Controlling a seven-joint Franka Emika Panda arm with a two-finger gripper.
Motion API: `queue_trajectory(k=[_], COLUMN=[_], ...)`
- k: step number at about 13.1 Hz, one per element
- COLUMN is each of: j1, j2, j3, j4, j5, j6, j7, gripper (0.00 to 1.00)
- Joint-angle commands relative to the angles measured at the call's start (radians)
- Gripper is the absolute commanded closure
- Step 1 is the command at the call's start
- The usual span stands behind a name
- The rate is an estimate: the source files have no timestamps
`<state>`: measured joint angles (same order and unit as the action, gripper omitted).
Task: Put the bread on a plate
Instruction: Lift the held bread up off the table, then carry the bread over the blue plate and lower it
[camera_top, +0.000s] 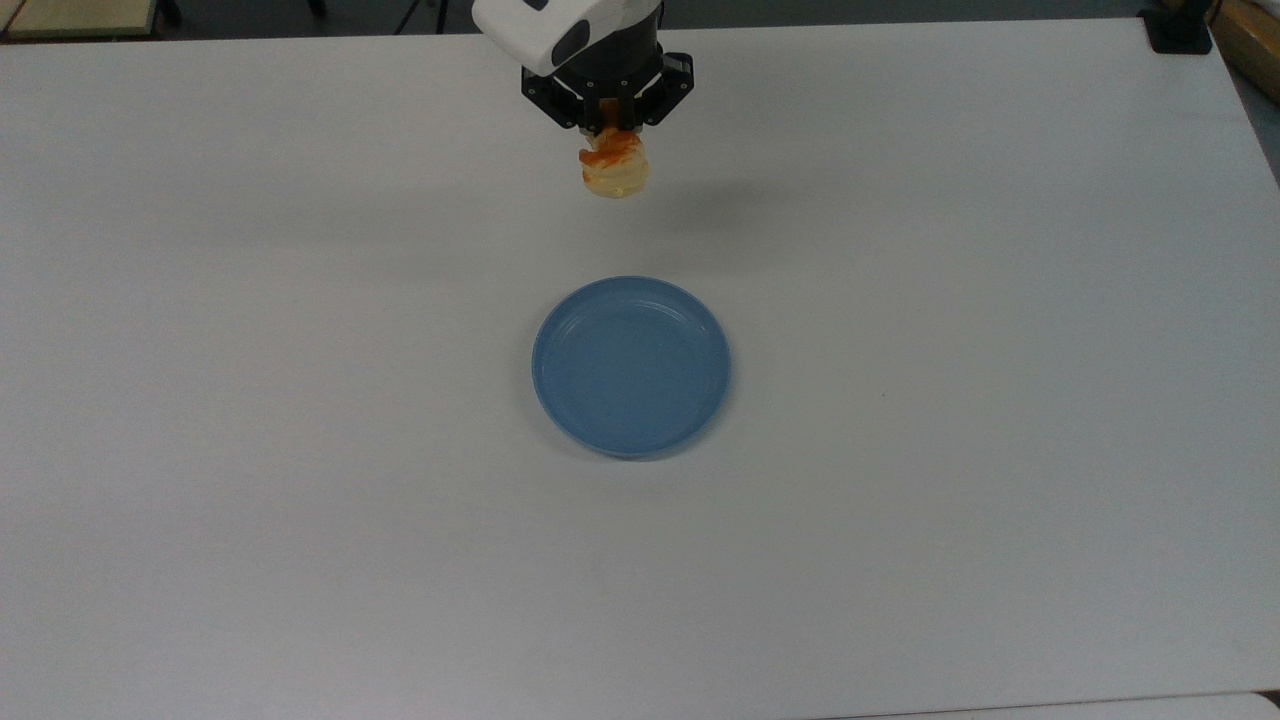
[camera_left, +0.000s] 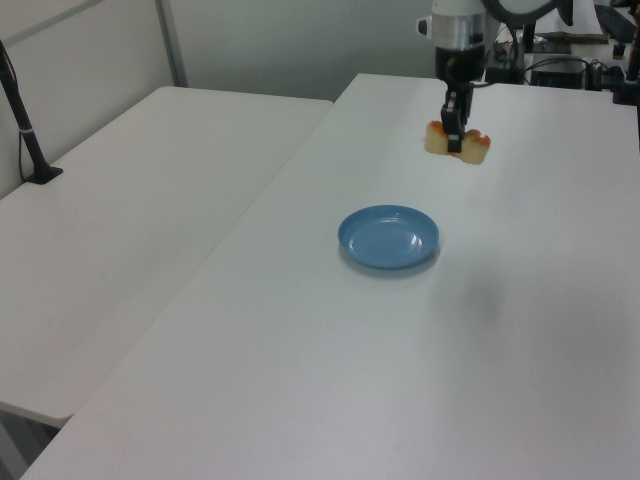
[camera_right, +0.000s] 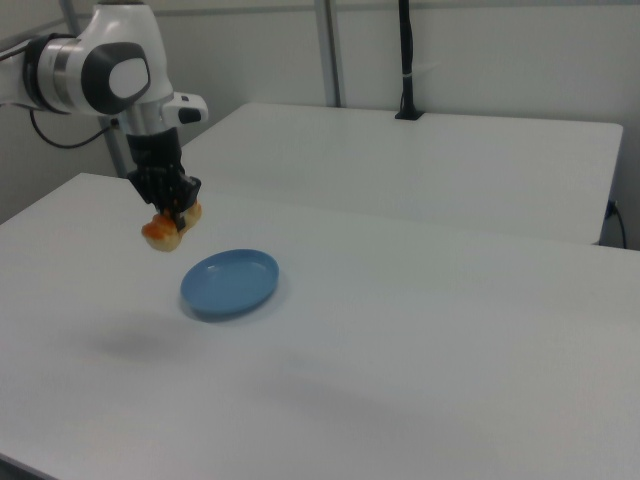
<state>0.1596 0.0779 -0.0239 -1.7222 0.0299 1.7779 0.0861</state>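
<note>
My gripper (camera_top: 610, 135) (camera_left: 456, 140) (camera_right: 174, 215) is shut on the bread (camera_top: 614, 168) (camera_left: 458, 144) (camera_right: 170, 228), a pale-beige piece with orange-brown lumps on top, and holds it well above the white table. The light-blue round plate (camera_top: 631, 367) (camera_left: 388, 237) (camera_right: 230, 282) lies bare on the table. In the top view the bread hangs beyond the plate's far side; in the left view it hangs up and to the right of the plate; in the right view it is just left of the plate.
The white table (camera_top: 1000, 400) spreads wide around the plate. A second white table (camera_left: 140, 190) adjoins it, with a black pole clamp (camera_left: 30, 150) on it. A black clamp (camera_top: 1178, 28) sits at the top view's upper right corner.
</note>
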Motion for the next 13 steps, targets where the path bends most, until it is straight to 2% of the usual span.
queue_trajectory(k=[1, 6, 8, 10, 11, 12, 13], j1=[0.006, 0.017, 0.023, 0.038, 0.038, 0.038, 0.041], j2=[0.166, 0.354, 0.39, 0.416, 0.422, 0.424, 0.422], j3=[-0.007, -0.005, -0.005, -0.005, -0.005, -0.005, -0.005], j4=[0.165, 0.182, 0.181, 0.17, 0.17, 0.168, 0.17], j5=[0.013, -0.05, -0.077, -0.099, -0.099, -0.1, -0.099], j6=[0.004, 0.217, 0.25, 0.253, 0.256, 0.255, 0.255], j7=[0.049, 0.171, 0.184, 0.185, 0.188, 0.201, 0.204], gripper=[0.79, 0.74, 0.64, 0.46, 0.27, 0.0, 0.0])
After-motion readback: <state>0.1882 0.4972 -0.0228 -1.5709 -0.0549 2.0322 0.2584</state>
